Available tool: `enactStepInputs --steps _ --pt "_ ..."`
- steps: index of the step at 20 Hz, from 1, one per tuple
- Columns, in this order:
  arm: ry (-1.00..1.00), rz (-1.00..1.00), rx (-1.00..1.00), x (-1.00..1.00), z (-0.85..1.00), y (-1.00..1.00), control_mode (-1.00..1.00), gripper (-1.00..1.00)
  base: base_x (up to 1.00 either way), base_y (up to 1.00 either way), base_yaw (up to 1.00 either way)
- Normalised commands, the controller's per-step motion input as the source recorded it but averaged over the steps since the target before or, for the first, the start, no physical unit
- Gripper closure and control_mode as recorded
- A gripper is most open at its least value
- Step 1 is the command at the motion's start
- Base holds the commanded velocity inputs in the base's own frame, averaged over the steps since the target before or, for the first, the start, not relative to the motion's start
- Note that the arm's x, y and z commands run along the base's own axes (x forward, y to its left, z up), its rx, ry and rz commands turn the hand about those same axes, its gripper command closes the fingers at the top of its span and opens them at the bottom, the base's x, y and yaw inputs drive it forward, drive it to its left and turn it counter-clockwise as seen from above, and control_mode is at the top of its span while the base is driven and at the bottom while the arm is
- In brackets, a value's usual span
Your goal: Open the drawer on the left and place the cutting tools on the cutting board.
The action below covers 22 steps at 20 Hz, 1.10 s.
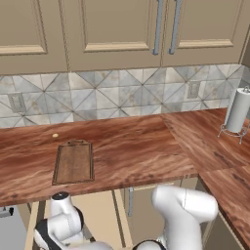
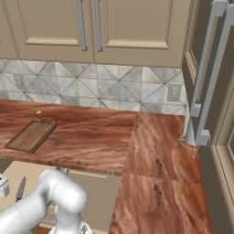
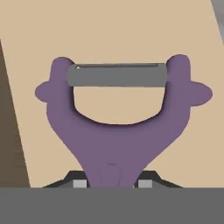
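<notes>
Both claw (image 3: 112, 183) tips — flanking peeler (image 3: 118, 131) stem

Arm (image 1: 183, 207): chunky glossy white shells, rounded like pipe elbows, black rings at joints. Tool (image 3: 112, 183): two small dark tips with pale grey square pads.

A paper towel roll (image 1: 239, 111) stands upright on its wire holder at the right of the wooden counter (image 1: 146, 146). Outlets (image 1: 17, 103) dot the tiled backsplash (image 1: 112, 95) beneath beige cupboards (image 1: 117, 29).
</notes>
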Motion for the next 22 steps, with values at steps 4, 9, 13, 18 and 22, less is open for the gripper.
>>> enactStepInputs --steps 4,9,13,18,22 --pt "-0.37 -0.04 0.0 -0.28 1.0 -0.01 -1.0 1.0 0.0 0.0 0.0" --pt "-0.43 -0.01 0.0 0.03 1.0 -0.07 -1.0 1.0 0.0 0.0 0.0" --pt "-0.36 -0.02 0.0 0.31 1.0 -0.34 -1.0 1.0 0.0 0.0 0.0" --pt "-0.32 -0.02 0.0 0.6 1.0 -0.38 -1.0 1.0 0.0 0.0 0.0" --pt "-0.19 -0.05 0.0 0.91 1.0 -0.39 -1.0 1.0 0.0 0.0 0.0"
